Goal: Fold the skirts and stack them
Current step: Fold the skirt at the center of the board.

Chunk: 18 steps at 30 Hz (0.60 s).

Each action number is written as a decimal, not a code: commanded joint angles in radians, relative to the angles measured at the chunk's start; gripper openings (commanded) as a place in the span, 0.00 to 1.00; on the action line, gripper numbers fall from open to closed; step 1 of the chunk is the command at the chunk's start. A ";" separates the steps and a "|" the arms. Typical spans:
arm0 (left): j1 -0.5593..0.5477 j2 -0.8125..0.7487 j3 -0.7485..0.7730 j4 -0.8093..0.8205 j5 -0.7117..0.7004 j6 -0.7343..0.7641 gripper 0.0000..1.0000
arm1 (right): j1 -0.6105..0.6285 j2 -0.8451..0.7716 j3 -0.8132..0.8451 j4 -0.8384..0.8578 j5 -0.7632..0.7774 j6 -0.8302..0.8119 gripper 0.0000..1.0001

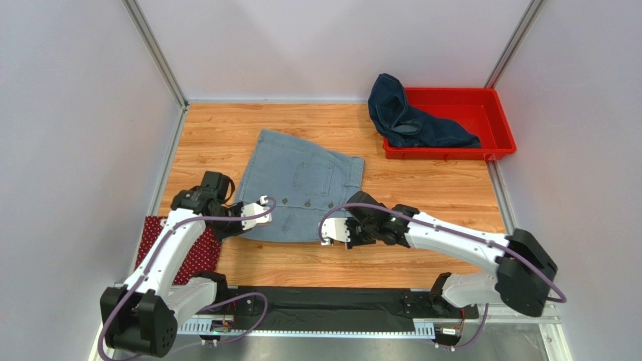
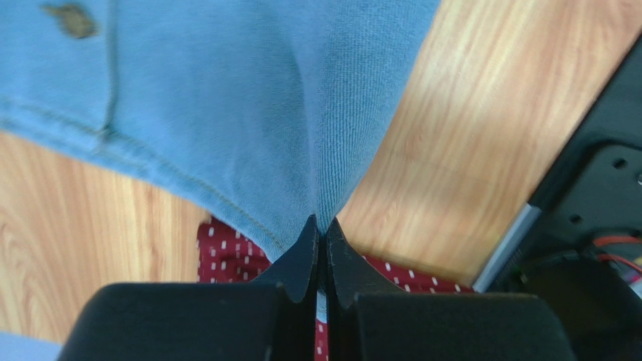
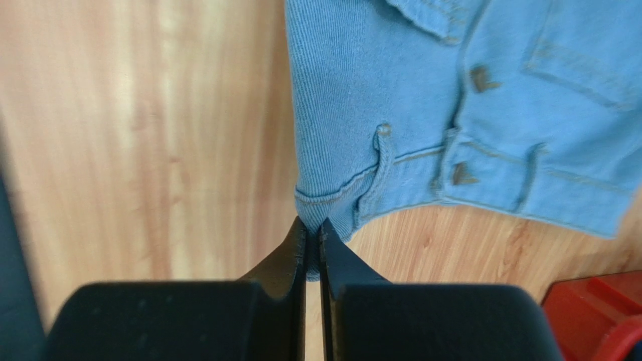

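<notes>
- Dark red dotted skirt (image 1: pixel 197 257): lies at the near-left corner of the desk (image 1: pixel 441 192), partly under my left arm. It seems parked there to leave the middle free as a folding area.
- Left tool (image 2: pixel 320 229): pressed together on a stitched corner of the light blue skirt (image 1: pixel 305 184). The left wrist view shows cloth rising in a ridge from the pinch, with the dotted skirt directly beneath.
- Light blue skirt: spread mostly flat at the middle of the desk, button front and pocket facing up, near edge toward the arm bases. I judge this to be the garment in hand and not yet folded.
- Right tool (image 3: pixel 313 226): pinching the skirt's near-right corner at the waistband, just beside a belt loop. With one corner held on each side, the near edge can be carried level, which I take as preparation for a fold toward the far edge.
- Dark navy skirt (image 1: pixel 414 120): bunched in the red tray (image 1: pixel 444 153) at the far-right corner of the desk, one end draped over the tray's left wall. It lies well apart from both arms and is not yet folded.
</notes>
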 commanded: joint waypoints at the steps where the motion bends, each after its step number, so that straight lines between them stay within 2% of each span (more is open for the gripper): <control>1: 0.023 -0.070 0.118 -0.285 -0.019 0.023 0.00 | 0.071 -0.125 0.130 -0.334 -0.072 0.097 0.00; 3: 0.026 -0.117 0.181 -0.364 -0.051 0.023 0.00 | 0.094 -0.141 0.183 -0.496 -0.144 0.137 0.00; 5: 0.028 -0.141 0.229 -0.456 -0.076 0.014 0.00 | 0.096 -0.147 0.262 -0.579 -0.238 0.192 0.00; 8: 0.029 -0.141 0.318 -0.432 -0.128 -0.038 0.00 | 0.087 -0.133 0.321 -0.638 -0.277 0.223 0.00; 10: 0.029 -0.103 0.374 -0.331 -0.134 -0.062 0.00 | 0.020 -0.110 0.343 -0.580 -0.278 0.255 0.00; 11: 0.029 -0.081 0.394 -0.290 -0.129 -0.085 0.00 | -0.069 -0.080 0.360 -0.555 -0.312 0.291 0.00; 14: 0.028 0.040 0.476 -0.105 -0.136 -0.153 0.00 | -0.212 0.008 0.380 -0.480 -0.329 0.357 0.00; 18: -0.013 0.279 0.627 0.074 -0.161 -0.242 0.00 | -0.284 0.109 0.404 -0.402 -0.263 0.401 0.00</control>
